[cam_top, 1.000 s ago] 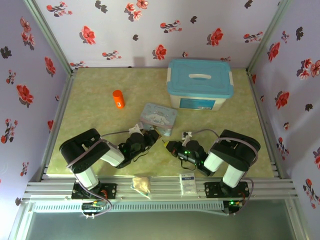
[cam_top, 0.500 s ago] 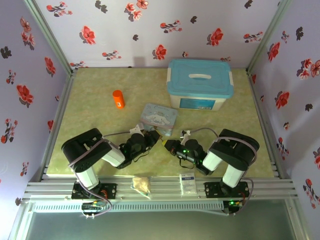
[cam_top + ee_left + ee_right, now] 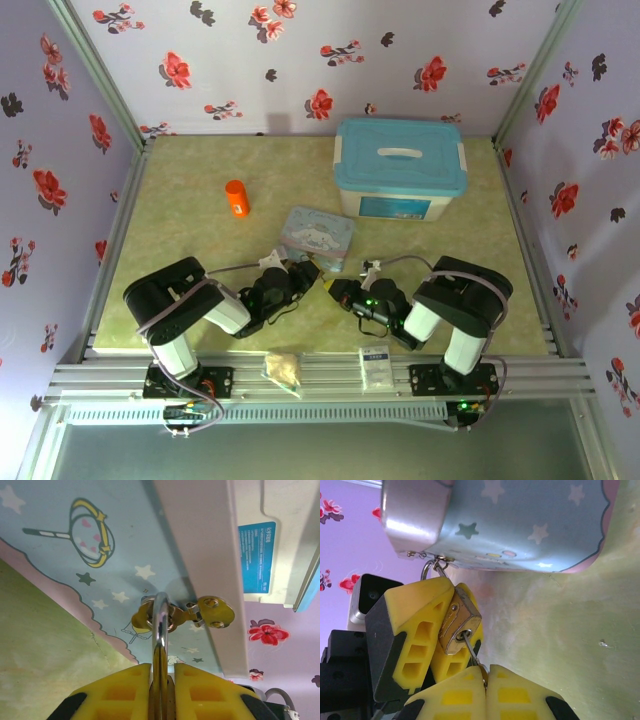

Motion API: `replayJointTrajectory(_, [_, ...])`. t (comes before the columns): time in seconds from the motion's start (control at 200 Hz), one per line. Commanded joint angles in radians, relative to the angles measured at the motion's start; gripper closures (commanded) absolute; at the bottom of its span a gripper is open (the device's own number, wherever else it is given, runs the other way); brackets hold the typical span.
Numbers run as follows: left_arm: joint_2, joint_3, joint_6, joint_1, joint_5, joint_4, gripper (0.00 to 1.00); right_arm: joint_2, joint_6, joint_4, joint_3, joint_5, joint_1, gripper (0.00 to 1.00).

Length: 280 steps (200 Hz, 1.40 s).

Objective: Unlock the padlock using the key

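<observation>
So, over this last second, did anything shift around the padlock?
Barely. The right hand crept slightly left, toward the left hand, its elbow following. No visible grab or release: the left hand is clamped on the padlock, the right on the key, whose tip sits in the keyhole. The blue tin, storage box and orange bottle did not move.

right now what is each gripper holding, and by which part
The left gripper clamps the small brass padlock by its body. The right gripper pinches the thin grey metal key by its head end, blade at the keyhole.
</observation>
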Motion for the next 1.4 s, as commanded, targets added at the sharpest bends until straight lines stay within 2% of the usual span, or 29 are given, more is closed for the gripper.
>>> replayJointTrajectory(0.0, [-0.004, 0.006, -0.007, -0.029, 0.025, 0.084, 1.0, -0.022, 0.009, 0.021, -0.003, 0.012, -0.025, 1.0])
replayJointTrajectory(0.345, [0.01, 0.035, 0.0, -0.042, 0.033, 0.081, 1.0, -0.024, 0.023, 0.021, 0.02, 0.019, -0.008, 1.0])
replayJointTrajectory(0.595, [0.0, 0.029, -0.011, -0.065, 0.032, 0.062, 1.0, -0.032, 0.032, 0.021, 0.015, -0.027, -0.07, 1.0])
replayJointTrajectory(0.985, [0.035, 0.067, -0.011, -0.086, 0.049, 0.057, 1.0, -0.02, 0.008, 0.019, 0.083, -0.077, -0.07, 1.0])
replayJointTrajectory(1.29, [0.044, 0.092, -0.014, -0.099, 0.072, 0.055, 1.0, -0.158, -0.108, -0.273, 0.149, -0.096, -0.071, 1.0])
replayJointTrajectory(1.395, [0.049, 0.104, -0.025, -0.11, 0.097, 0.069, 1.0, -0.166, -0.126, -0.297, 0.192, -0.131, -0.072, 1.0])
